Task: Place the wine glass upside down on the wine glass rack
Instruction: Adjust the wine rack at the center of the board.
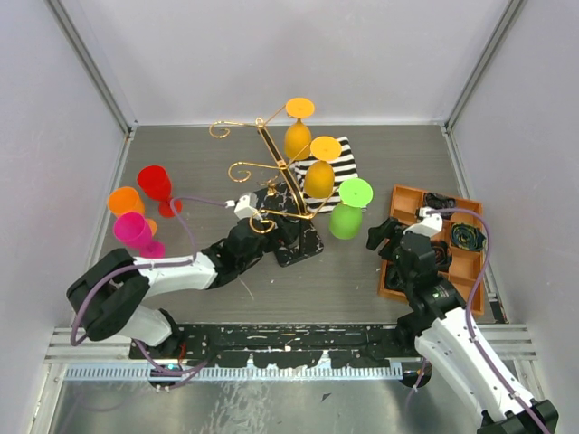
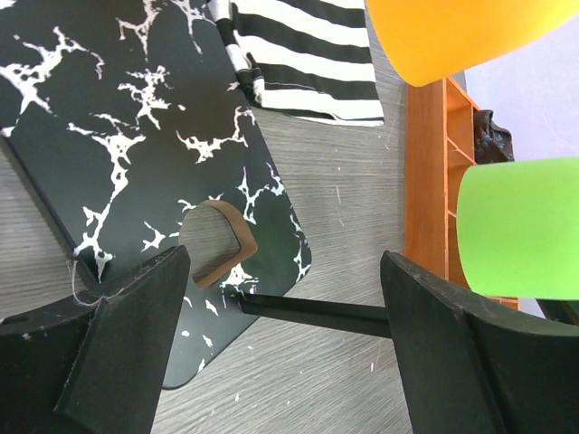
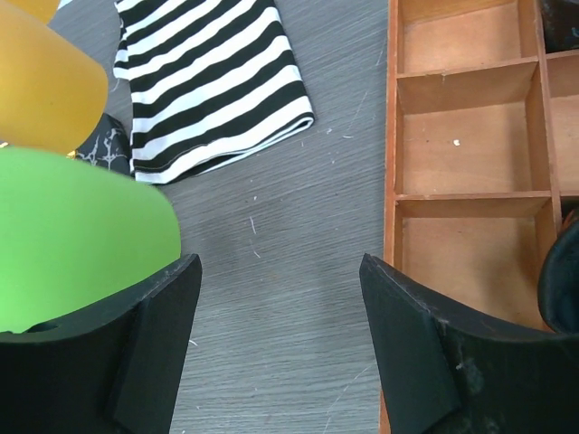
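The wine glass rack (image 1: 269,149) is a gold wire stand on a black marble-veined base (image 1: 306,244). Two orange-yellow glasses (image 1: 317,177) and a green glass (image 1: 346,218) hang upside down on its right arms. Red (image 1: 156,183), orange (image 1: 125,201) and pink (image 1: 133,229) glasses are grouped at the far left of the table. My left gripper (image 1: 276,237) is open and empty, low over the base's near corner (image 2: 136,136). My right gripper (image 1: 384,237) is open and empty just right of the green glass (image 3: 81,235).
A black-and-white striped cloth (image 1: 336,163) lies behind the rack and shows in the right wrist view (image 3: 213,81). An orange compartment tray (image 1: 466,262) with dark items stands at the right, close to my right gripper (image 3: 461,136). Grey walls enclose the table.
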Robot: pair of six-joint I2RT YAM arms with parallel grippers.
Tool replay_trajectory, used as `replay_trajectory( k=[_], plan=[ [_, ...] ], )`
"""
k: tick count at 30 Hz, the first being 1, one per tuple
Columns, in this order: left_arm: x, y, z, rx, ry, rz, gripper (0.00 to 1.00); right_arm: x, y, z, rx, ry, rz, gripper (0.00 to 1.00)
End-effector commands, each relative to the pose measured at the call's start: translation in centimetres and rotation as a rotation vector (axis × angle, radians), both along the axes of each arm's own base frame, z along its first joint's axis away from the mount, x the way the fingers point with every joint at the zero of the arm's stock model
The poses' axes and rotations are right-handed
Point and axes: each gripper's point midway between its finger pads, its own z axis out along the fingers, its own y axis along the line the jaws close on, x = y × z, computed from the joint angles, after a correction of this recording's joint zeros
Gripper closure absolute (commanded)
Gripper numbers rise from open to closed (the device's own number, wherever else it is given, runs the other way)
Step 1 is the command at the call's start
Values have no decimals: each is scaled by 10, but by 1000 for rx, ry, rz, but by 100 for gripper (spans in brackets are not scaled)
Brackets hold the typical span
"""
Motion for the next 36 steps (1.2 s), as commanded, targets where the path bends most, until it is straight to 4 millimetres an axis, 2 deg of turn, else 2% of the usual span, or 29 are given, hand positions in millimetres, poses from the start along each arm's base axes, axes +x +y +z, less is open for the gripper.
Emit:
replay_trajectory(
  k=[1,6,10,13,19,26,31,36],
  plan=[
    [6,-23,24,-72,-61,-25,6,-2,-9,3,-7,-10,-44,23],
    [7,-13,28,-42,-80,-1,5,-6,-14,6,-15,-16,-64,23],
    [2,7,30,7,-85,34,5,-8,-22,9,-24,-16,-105,23],
    [-4,34,31,91,-77,77,4,-9,-26,12,-23,-19,-127,23],
    [-21,99,49,268,-78,180,3,-8,-28,16,10,-25,-162,20],
    [-42,172,69,389,-96,304,3,-8,-2,17,105,4,-60,0],
    [-52,199,89,447,-137,329,3,-8,21,15,134,-6,68,0],
    [-57,215,114,563,-167,312,4,-15,41,-5,118,46,205,0]
  ],
)
